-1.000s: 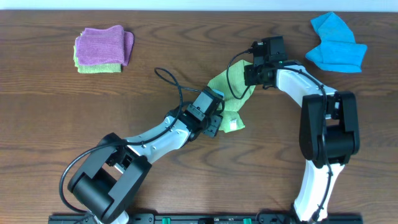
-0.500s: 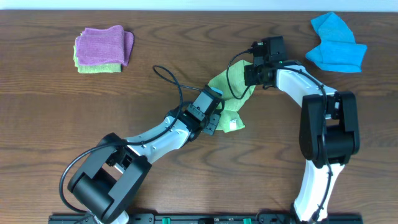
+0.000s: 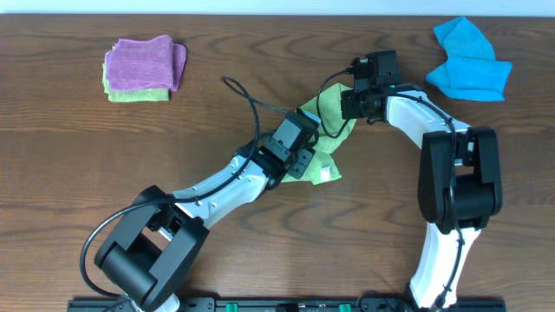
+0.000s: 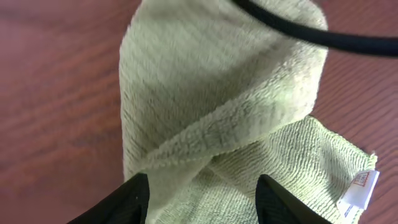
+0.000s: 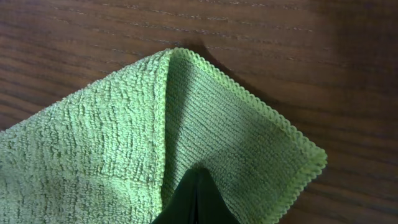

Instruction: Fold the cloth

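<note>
Now mid-fold: cloth (image 3: 328, 149) bunched on desk (image 3: 69, 165), between both end effectors. Right end effector (image 5: 196, 199) clenched on doubled corner. Left end effector (image 4: 205, 199) released, fingers straddling rolled ridge, tag (image 4: 360, 190) just beside. Next, likely: left pinches free edge, both pull flat. Cable (image 4: 292, 28) crosses above cloth, could snag. Purple cloth (image 3: 143, 62), blue cloth (image 3: 468, 61) well apart from both.

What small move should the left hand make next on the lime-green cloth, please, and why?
Probably lower and close the left hand on the raised fold of the lime-green cloth. Its fingers stand open astride that fold, not gripping, while the right hand is shut on the cloth near a hemmed corner, so one side is already held.
</note>
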`<state>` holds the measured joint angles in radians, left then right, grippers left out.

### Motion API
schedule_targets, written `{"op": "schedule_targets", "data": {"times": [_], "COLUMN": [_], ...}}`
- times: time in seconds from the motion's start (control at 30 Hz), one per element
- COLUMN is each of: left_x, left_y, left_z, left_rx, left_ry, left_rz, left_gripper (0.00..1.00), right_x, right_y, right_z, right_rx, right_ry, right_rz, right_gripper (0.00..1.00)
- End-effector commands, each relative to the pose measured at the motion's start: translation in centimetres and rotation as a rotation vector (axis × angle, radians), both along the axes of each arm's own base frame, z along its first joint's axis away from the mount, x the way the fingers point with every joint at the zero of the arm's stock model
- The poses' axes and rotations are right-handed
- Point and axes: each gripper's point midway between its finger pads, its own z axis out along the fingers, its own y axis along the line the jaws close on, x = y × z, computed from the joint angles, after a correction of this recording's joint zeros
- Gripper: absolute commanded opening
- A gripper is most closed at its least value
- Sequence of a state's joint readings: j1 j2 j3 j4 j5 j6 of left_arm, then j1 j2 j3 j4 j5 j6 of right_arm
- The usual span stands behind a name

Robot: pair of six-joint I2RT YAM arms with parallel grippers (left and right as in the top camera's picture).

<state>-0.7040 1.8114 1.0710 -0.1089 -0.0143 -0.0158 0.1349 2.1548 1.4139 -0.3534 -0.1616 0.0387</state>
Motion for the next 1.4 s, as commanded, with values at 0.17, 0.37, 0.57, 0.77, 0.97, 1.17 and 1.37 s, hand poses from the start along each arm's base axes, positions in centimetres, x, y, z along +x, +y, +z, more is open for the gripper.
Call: {"op": "schedule_targets", "data": {"times": [0.17,0.37,0.57,0.77,0.97,1.17,1.37], "left_x": [0.7,-0.1,-0.8,-2.2,-2.2,-2.0,-2.3], "left_y": [0.7,1.6,1.4,-1.3,-0.7,0.2,0.3], "left_z": [0.6,-0.1,-0.3,0.9,0.4,-1.9,-3.2], "left_rx": [0.144,0.208,0.209,0.145,0.179,0.216,0.239], "left_ry": [-0.069,-0.041,-0.015,-0.011,-0.005,0.037,0.058], "left_rz": [-0.107,-0.140,-0.159,-0.233,-0.223,-0.219,-0.236], "left_gripper": [0.57,0.54,0.54,0.57,0.54,0.47,0.47], "right_x": [-3.3,-3.2,-3.2,-3.2,-3.1,-3.1,-3.1], "right_y": [-3.7,-3.6,-3.4,-3.2,-3.2,-3.2,-3.2], "right_z": [-5.7,-5.7,-5.6,-5.6,-5.6,-5.6,-5.6], "right_rx": [-0.120,-0.119,-0.110,-0.101,-0.101,-0.101,-0.100], "right_ry": [0.149,0.145,0.143,0.143,0.139,0.140,0.137], "right_rz": [-0.051,-0.051,-0.036,-0.027,-0.027,-0.027,-0.027], "right_gripper": [0.01,0.02,0.01,0.02,0.01,0.01,0.01]}}
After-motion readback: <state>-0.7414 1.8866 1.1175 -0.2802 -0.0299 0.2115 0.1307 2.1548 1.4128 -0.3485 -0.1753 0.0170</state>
